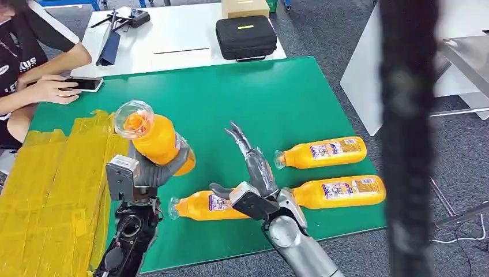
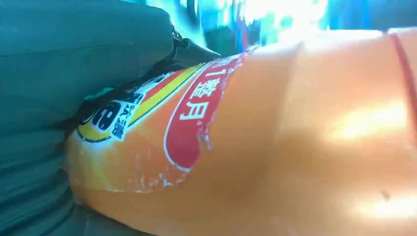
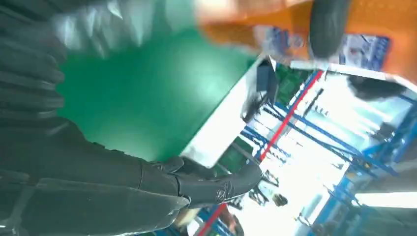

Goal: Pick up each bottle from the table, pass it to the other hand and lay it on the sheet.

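Gripping an orange bottle (image 1: 154, 137) in my left hand (image 1: 151, 170), I have it lifted off the green table (image 1: 230, 98), its cap end turned up toward my head and its body slanting down into my fingers; in my left wrist view its red and yellow label (image 2: 192, 118) sits right against my palm. Just beyond that hand, on its outer side, lies the yellow sheet (image 1: 52, 184), wrinkled, running along the table's edge and over the near corner, with bare yellow surface beside my wrist. My right hand (image 1: 254, 173) holds nothing, fingers straight and spread apart, raised above the table. Directly beneath its palm lies a second bottle (image 1: 204, 206), close to the near table edge, cap end pointing toward my left arm. On the outer side of my right hand two more bottles (image 1: 323, 152) (image 1: 340, 192) lie side by side, the nearer one close to the table's corner. Ahead of both hands the green top is open up to its far edge, where a white table (image 1: 173, 34) with a black case (image 1: 246, 37) adjoins. A person's hand (image 1: 49, 89) rests on a phone (image 1: 86, 83) at the far corner past the sheet
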Motion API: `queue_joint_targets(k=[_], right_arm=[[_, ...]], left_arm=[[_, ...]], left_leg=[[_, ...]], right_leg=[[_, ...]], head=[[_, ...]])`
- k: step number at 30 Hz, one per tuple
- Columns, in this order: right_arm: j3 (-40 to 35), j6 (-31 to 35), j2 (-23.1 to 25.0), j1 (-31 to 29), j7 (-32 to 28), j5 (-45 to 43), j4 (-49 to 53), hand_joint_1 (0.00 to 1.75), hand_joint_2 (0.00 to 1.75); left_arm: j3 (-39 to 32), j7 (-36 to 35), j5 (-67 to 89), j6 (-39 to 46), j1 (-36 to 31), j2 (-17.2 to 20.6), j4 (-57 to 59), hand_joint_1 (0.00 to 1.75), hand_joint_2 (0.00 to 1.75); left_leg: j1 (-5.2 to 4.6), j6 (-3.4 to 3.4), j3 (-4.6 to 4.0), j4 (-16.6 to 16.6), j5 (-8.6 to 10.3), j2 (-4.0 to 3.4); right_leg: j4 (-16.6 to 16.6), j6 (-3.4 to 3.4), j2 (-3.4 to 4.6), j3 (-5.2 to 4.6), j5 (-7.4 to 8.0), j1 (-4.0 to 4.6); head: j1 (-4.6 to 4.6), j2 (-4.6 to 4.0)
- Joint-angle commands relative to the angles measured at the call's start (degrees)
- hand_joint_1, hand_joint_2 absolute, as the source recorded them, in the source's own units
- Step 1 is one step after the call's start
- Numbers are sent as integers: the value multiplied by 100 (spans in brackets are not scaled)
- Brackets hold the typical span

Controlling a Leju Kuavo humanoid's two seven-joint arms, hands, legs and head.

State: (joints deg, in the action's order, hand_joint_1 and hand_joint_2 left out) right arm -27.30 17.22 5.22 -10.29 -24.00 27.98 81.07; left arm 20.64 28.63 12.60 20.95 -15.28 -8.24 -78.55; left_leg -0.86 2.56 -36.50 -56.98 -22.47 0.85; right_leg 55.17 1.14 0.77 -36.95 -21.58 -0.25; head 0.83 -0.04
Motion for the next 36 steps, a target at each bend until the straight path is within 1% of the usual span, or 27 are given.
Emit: queue_joint_targets(k=[1, 2, 3, 5, 7, 10, 12, 14, 15, 16, 17, 19, 21, 22, 24, 25, 26, 27, 28, 29, 30, 31, 32, 33, 34, 35, 36], right_arm=[[150, 19, -183, 101, 58, 22, 466, 0, 175], [166, 83, -179, 100, 51, 55, 473, 0, 175], [219, 211, -151, 114, 98, 97, 566, 0, 175], [241, 320, -163, 106, 181, 94, 703, 0, 175], [325, 425, -206, 171, 259, 67, 808, 0, 175], [380, 460, -264, 271, 246, 61, 819, 0, 175], [402, 511, -285, 312, 224, 13, 767, 0, 175], [413, 564, -295, 347, 195, -36, 737, 0, 175], [409, 598, -306, 381, 166, -64, 728, 0, 175], [389, 629, -324, 418, 137, -84, 733, 0, 175], [351, 667, -355, 438, 136, -80, 760, 0, 175], [340, 722, -372, 471, 136, -75, 813, 0, 175], [343, 724, -377, 494, 147, -64, 845, 0, 175], [343, 724, -377, 494, 147, -64, 845, 0, 175], [399, 696, -365, 548, 182, -30, 883, 0, 175], [321, 742, -437, 513, 225, -117, 883, 0, 175], [272, 772, -480, 463, 239, -126, 841, 0, 175], [317, 790, -454, 502, 239, -126, 856, 0, 175], [364, 811, -451, 536, 280, -113, 887, 0, 175], [364, 811, -451, 536, 280, -113, 887, 0, 175], [421, 808, -449, 555, 274, -119, 859, 0, 175], [454, 823, -472, 582, 266, -118, 860, 0, 175], [497, 827, -478, 622, 230, -110, 864, 0, 175], [530, 836, -471, 660, 183, -101, 876, 0, 175], [550, 841, -474, 689, 175, -97, 885, 0, 175], [578, 842, -488, 747, 149, -118, 898, 0, 175], [629, 863, -420, 676, -15, -132, 680, 0, 175]], left_arm=[[-344, 26, 145, 92, -311, 78, 390, 175, 175], [-373, 15, 662, 645, -345, 80, 454, 175, 175], [-602, -289, 1841, 1905, -477, 89, 681, 175, 175], [-1761, -211, 3311, 1905, -504, -264, 603, 175, 175], [-2673, -191, 4313, 1905, -692, -391, 713, 175, 175], [-3108, 34, 4522, 1905, -820, -376, 884, 175, 175], [-4014, -107, 6066, 1905, -857, -626, 446, 175, 175], [-4285, -311, 6684, 1905, -908, -482, 368, 175, 175], [-4246, -706, 7202, 1905, -910, -278, 289, 175, 175], [-3910, -1333, 7690, 1905, -871, 131, 250, 175, 175], [-1996, -3493, 7740, 1905, -815, 1859, 600, 175, 175], [-772, -4988, 7740, 1905, -1159, 2657, 1207, 175, 175], [-605, -5149, 7740, 1905, -1285, 2782, 1478, 175, 175], [-605, -5149, 7740, 1905, -1285, 2782, 1478, 175, 175], [-615, -5048, 7740, 1905, -1382, 2823, 1786, 175, 175], [-1253, -4385, 7740, 1905, -1430, 2737, 2008, 175, 175], [-1406, -3944, 7551, 1905, -1967, 2818, 2609, 175, 175], [-1209, -4431, 7740, 1905, -1580, 2769, 2332, 175, 175], [-1532, -4154, 7740, 1905, -1543, 2714, 2424, 175, 175], [-1532, -4154, 7740, 1905, -1543, 2714, 2424, 175, 175], [-1691, -3985, 7740, 1905, -1624, 2622, 2672, 175, 175], [-1323, -4241, 7736, 1905, -1970, 2564, 3143, 175, 175], [-1790, -3675, 7602, 1905, -1801, 2684, 3211, 175, 175], [-1997, -3308, 7565, 1905, -1949, 2658, 3477, 175, 175], [-2132, -3139, 7563, 1905, -1872, 2606, 3474, 175, 175], [-2549, -2429, 7478, 1905, -1973, 2574, 4024, 175, 175], [-2545, -2443, 7451, 1448, -1708, 2601, 3396, 175, 175]], left_leg=[[3, -17, 36, -1, -15, 1], [8, -25, 59, -11, -31, -1], [1, -11, 20, 2, -6, 1], [2, -16, 31, -2, -12, 1], [4, -18, 30, -8, -18, -14], [7, -19, 37, -5, -16, -5], [3, -11, 20, 0, -6, -9], [9, -25, 52, -11, -30, -28], [10, -28, 58, -16, -35, -39], [10, -29, 59, -14, -34, -47], [11, -31, 65, -14, -37, -40], [16, -50, 108, -22, -63, -40], [19, -67, 129, -18, -71, -60], [11, -33, 42, -4, -18, -30], [20, -39, 43, -8, -20, -18], [10, -29, 28, 2, -9, -19], [13, -35, 44, 2, -14, -13], [19, -48, 80, -7, -33, -16], [18, -31, 29, 3, -3, -5], [24, -46, 74, -7, -29, -9], [22, -33, 25, 2, -2, -8], [24, -40, 49, -1, -15, -17], [21, -34, 25, 6, -2, -22], [24, -44, 51, -3, -16, -16], [16, -40, 42, 4, -8, -32], [17, -45, 54, -1, -16, -29], [15, -49, 73, 3, -22, -27]], right_leg=[[1, -1, -11, 39, -17, 4], [7, -2, -14, 63, -31, 9], [-2, 0, -8, 23, -8, 1], [2, -1, -11, 33, -15, 2], [5, -2, 4, 30, -14, 4], [3, -3, -9, 40, -16, 7], [-1, -2, 2, 19, -5, 3], [6, -3, 11, 50, -23, 9], [11, -4, 14, 54, -27, 11], [11, -5, 16, 52, -27, 11], [12, -5, 9, 60, -32, 12], [24, -10, 2, 102, -60, 17], [29, -20, 22, 111, -65, 20], [14, -13, 1, 36, -20, 11], [17, -16, -13, 37, -25, 19], [7, -11, -8, 11, -13, 8], [8, -12, -17, 28, -22, 11], [16, -15, -17, 65, -41, 17], [1, -11, -1, 21, -12, 16], [10, -12, -5, 69, -35, 23], [3, -14, 4, 22, -13, 17], [4, -14, 7, 44, -23, 19], [0, -17, 9, 20, -8, 16], [10, -18, -12, 49, -26, 20], [4, -20, 2, 31, -15, 14], [8, -21, -3, 44, -23, 16], [7, -21, -5, 62, -31, 14]], head=[[0, 0], [-2, 0], [0, 0], [-2, 0], [0, 0], [0, 0], [-2, 0], [0, 0], [0, 0], [0, 0], [-2, 0], [-2, 0], [-4, 0], [-9, 0], [-2, 0], [7, 0], [0, 0], [0, 0], [0, 0], [-9, 0], [-2, 0], [-9, 0], [-4, 0], [-2, 0], [-2, 0], [-4, 0], [-9, 0]])
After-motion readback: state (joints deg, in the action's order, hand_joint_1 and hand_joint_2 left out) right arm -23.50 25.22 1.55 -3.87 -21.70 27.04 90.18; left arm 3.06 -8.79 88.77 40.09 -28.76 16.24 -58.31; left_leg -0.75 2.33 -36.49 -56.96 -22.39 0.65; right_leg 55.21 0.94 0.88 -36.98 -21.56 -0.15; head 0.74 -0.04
